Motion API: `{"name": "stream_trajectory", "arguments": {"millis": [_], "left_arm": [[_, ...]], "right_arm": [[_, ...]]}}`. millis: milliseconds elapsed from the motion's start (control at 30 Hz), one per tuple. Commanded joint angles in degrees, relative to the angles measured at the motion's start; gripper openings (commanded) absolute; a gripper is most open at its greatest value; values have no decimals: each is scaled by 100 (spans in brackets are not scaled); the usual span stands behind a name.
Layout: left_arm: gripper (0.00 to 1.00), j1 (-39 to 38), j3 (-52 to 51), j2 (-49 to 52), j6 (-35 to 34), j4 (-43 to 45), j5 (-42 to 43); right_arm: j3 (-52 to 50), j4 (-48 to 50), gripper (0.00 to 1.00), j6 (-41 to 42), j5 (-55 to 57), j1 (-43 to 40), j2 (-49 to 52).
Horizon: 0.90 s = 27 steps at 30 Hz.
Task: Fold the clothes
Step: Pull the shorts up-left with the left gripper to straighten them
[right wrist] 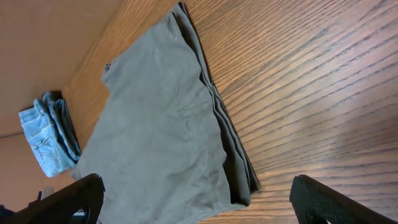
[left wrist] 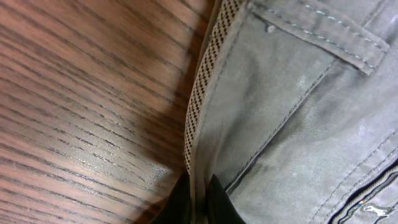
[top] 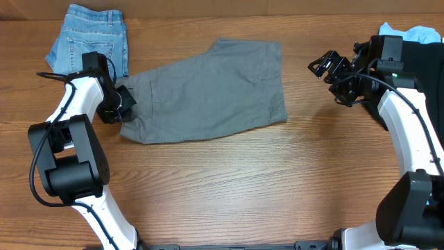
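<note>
The grey shorts (top: 208,90) lie folded in half on the wooden table, waistband to the left, leg hems to the right. My left gripper (top: 119,104) is shut on the waistband edge at the shorts' left end; in the left wrist view the fingers (left wrist: 199,199) pinch the patterned waistband lining of the shorts (left wrist: 280,112). My right gripper (top: 326,66) is open and empty, raised to the right of the shorts. In the right wrist view its fingers (right wrist: 199,199) spread wide above the leg end of the shorts (right wrist: 155,124).
Folded denim (top: 90,38) lies at the back left, just behind my left gripper, and also shows in the right wrist view (right wrist: 46,134). A light-blue garment (top: 416,32) on black cloth (top: 423,59) sits at the back right under my right arm.
</note>
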Motion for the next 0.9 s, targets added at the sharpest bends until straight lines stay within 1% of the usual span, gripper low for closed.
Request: {"name": "stream_trajectory", "arguments": {"millis": [0,100,133,167,200,233,300,400,567,633,667,700,733,867], "left_arm": [[4,24,-173,234,675,-74,-369],[4,26,-173,234,999,-61,-210],[7,26,-173,234,1032,-63,-210],[16,26,-173,234,1069,-68,-210],[30,26,-170,234,1110,-72,-210],[53,26,-164,234,1154,-94,-210],[58,26,-90,234,1154,-175,-214],[60,26,107,234,1147,-348,-212],[60,26,776,232,1141,-1078,-212],[62,26,1010,232,1141,-1320,-214],[66,26,1086,232,1143,-1397,-212],[80,26,1147,232,1143,-1432,-212],[100,26,1154,232,1143,-1425,-212],[100,37,1139,236,1145,-1429,-234]], "right_arm": [[72,20,100,2,-9,-4,-52],[72,20,100,2,-9,-4,-52],[72,20,100,2,-9,-4,-52],[72,20,100,2,-9,-4,-52],[72,20,100,2,-9,-4,-52],[72,20,100,2,-9,-4,-52],[72,20,100,2,-9,-4,-52],[72,20,100,2,-9,-4,-52],[72,20,100,2,-9,-4,-52],[72,20,100,4,-9,-4,-52],[72,20,100,4,-9,-4,-52],[72,20,100,2,-9,-4,-52],[72,20,100,4,-11,-4,-52],[72,20,100,4,-9,-4,-52]]}}
